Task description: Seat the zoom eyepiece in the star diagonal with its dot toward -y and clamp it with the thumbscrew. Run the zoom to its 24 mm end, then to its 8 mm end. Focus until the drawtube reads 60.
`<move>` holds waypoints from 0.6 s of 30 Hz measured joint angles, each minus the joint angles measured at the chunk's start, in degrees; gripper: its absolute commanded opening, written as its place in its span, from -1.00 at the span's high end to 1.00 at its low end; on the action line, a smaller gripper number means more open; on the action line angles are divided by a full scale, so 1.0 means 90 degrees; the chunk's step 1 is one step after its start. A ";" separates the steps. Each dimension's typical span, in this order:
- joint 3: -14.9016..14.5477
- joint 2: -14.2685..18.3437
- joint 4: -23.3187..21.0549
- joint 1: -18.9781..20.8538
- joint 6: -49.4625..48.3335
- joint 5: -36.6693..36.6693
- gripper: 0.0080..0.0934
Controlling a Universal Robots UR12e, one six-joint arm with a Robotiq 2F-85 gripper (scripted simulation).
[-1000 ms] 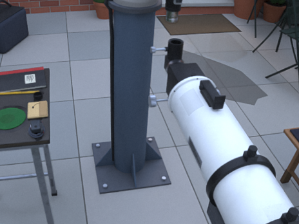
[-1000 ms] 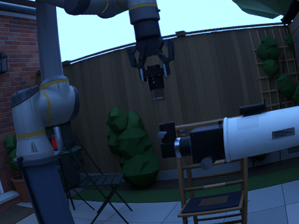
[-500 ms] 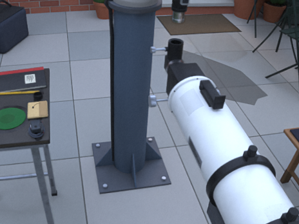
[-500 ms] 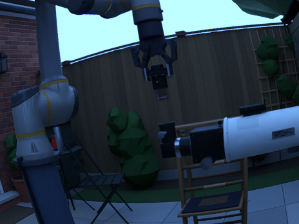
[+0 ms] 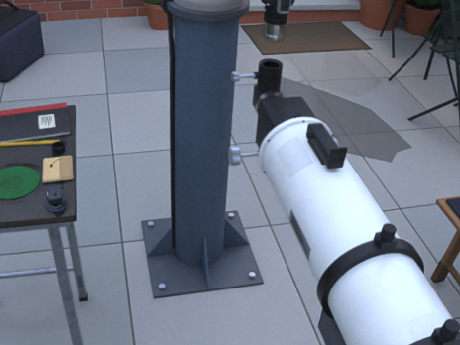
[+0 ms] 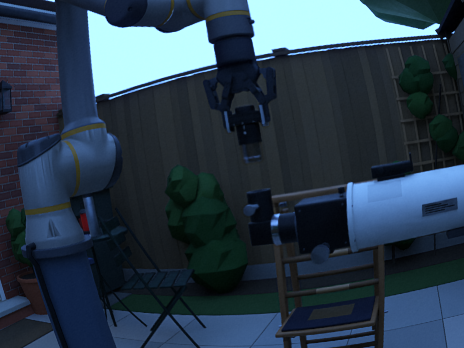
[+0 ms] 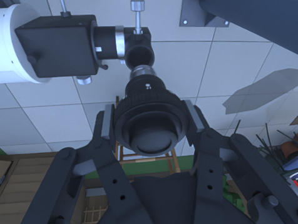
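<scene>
At the rear end of the white telescope tube (image 5: pixel 342 218), the black star diagonal (image 5: pixel 270 74) stands with its open socket facing up, and its thumbscrew (image 5: pixel 241 76) sticks out toward the grey pier. The focuser knob (image 5: pixel 236 154) projects lower down on the same side. A short way above the diagonal I grip the black zoom eyepiece (image 6: pixel 248 131) in my gripper (image 6: pixel 245 118), its chrome barrel pointing down. From the wrist camera the eyepiece (image 7: pixel 149 120) hangs just short of the socket (image 7: pixel 140 56), with small white marks on its upper body.
The blue-grey pier (image 5: pixel 203 129) rises close beside the diagonal on a bolted base plate. A side table (image 5: pixel 34 163) with books and small parts stands to the left. A wooden chair (image 6: pixel 330 296) sits to the right of the telescope.
</scene>
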 measured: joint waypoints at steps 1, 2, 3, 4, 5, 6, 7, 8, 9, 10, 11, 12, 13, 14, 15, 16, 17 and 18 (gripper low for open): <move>0.0011 0.0012 -0.0022 0.0000 0.0000 0.0000 1.00; 0.0022 0.0024 -0.0046 0.0000 0.0000 0.0000 1.00; 0.0033 0.0037 -0.0070 0.0000 0.0000 0.0000 1.00; 0.0045 0.0051 -0.0096 0.0000 0.0000 0.0000 1.00; 0.0058 0.0066 -0.0123 0.0001 0.0000 0.0000 1.00; 0.0071 0.0081 -0.0150 0.0001 0.0001 0.0000 1.00; 0.0083 0.0096 -0.0178 0.0001 0.0001 0.0000 1.00; 0.0096 0.0112 -0.0207 0.0001 0.0001 0.0000 1.00; 0.0110 0.0128 -0.0235 0.0001 0.0001 0.0000 1.00; 0.0123 0.0144 -0.0264 0.0001 0.0001 0.0000 1.00; 0.0135 0.0160 -0.0293 0.0001 0.0001 0.0000 1.00; 0.0148 0.0176 -0.0322 0.0001 0.0001 0.0000 1.00; 0.0160 0.0192 -0.0350 0.0001 0.0001 0.0000 1.00; 0.0173 0.0208 -0.0378 0.0001 0.0001 0.0000 1.00; 0.0184 0.0224 -0.0405 0.0001 0.0001 0.0000 1.00; 0.0195 0.0239 -0.0431 0.0001 0.0001 0.0000 1.00; 0.0206 0.0253 -0.0456 0.0001 0.0001 0.0000 1.00; 0.0216 0.0267 -0.0480 0.0001 0.0001 0.0000 1.00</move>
